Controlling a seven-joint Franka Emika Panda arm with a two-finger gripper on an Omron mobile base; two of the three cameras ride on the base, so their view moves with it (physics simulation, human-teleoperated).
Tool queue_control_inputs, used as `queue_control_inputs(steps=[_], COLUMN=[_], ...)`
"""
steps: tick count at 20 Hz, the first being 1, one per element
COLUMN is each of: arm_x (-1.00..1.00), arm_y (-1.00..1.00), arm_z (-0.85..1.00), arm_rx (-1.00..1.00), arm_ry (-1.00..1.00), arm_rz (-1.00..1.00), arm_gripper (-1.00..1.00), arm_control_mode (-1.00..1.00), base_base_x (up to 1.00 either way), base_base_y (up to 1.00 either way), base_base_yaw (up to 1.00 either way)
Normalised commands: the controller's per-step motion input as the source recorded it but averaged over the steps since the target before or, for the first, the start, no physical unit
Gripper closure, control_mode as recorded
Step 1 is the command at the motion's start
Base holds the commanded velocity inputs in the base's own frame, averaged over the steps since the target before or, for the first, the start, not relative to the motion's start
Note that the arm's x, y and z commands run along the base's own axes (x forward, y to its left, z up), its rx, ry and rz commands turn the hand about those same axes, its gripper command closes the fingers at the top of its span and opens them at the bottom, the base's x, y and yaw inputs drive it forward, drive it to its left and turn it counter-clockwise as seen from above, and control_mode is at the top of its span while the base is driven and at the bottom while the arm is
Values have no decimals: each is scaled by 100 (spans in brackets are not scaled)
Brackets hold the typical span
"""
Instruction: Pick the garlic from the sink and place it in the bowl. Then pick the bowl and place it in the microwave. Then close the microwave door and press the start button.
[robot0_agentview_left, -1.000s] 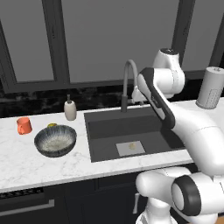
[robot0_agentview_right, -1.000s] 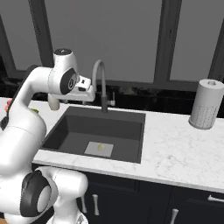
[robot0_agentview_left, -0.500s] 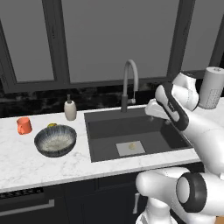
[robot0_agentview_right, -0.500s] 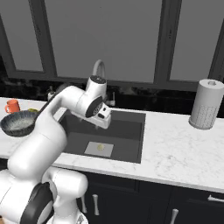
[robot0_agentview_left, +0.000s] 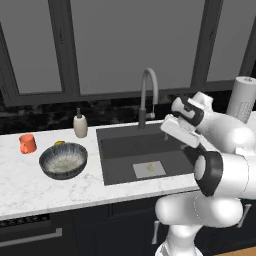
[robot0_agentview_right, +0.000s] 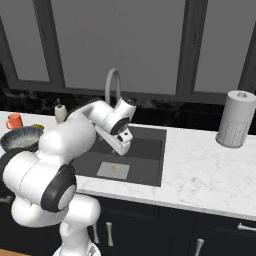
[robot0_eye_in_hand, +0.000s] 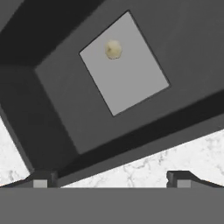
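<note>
The garlic (robot0_agentview_left: 150, 167) (robot0_agentview_right: 115, 168) (robot0_eye_in_hand: 113, 49) is a tiny pale bulb lying on the light drain plate (robot0_eye_in_hand: 127, 74) of the dark sink (robot0_agentview_left: 122, 146) (robot0_agentview_right: 148, 150). My gripper (robot0_agentview_left: 176, 136) (robot0_agentview_right: 123, 148) (robot0_eye_in_hand: 112, 181) hangs above the sink's right part, tilted toward the basin, well clear of the garlic. Its jaws are open and nothing is between them. The blue-grey bowl (robot0_agentview_left: 63, 160) (robot0_agentview_right: 21, 138) stands on the counter left of the sink and holds nothing. The microwave is out of view.
A curved faucet (robot0_agentview_left: 148, 95) (robot0_agentview_right: 113, 82) rises behind the sink. An orange mug (robot0_agentview_left: 27, 143), a small yellow-green fruit (robot0_agentview_left: 59, 143) and a soap bottle (robot0_agentview_left: 80, 124) stand near the bowl. A paper towel roll (robot0_agentview_right: 235, 119) is at the far right.
The arm has swung from beside the faucet, up high, down and across to the right part of the sink. The jaws stay wide apart. Garlic and bowl have not moved.
</note>
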Motion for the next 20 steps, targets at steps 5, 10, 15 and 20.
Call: queue_control_inputs(steps=[5, 10, 15, 20], arm_x=[25, 0, 18, 14], arm_y=[-21, -15, 0, 0], arm_z=[-63, -63, -46, -48], arm_rx=[2, 13, 17, 9], arm_ry=[30, 5, 1, 2], arm_rz=[-11, -2, 0, 0], arm_gripper=[-100, -100, -100, -100], arm_control_mode=[-100, -100, -100, -100], base_base_x=[0, 0, 0, 0], base_base_y=[0, 0, 0, 0], base_base_yaw=[0, 0, 0, 0])
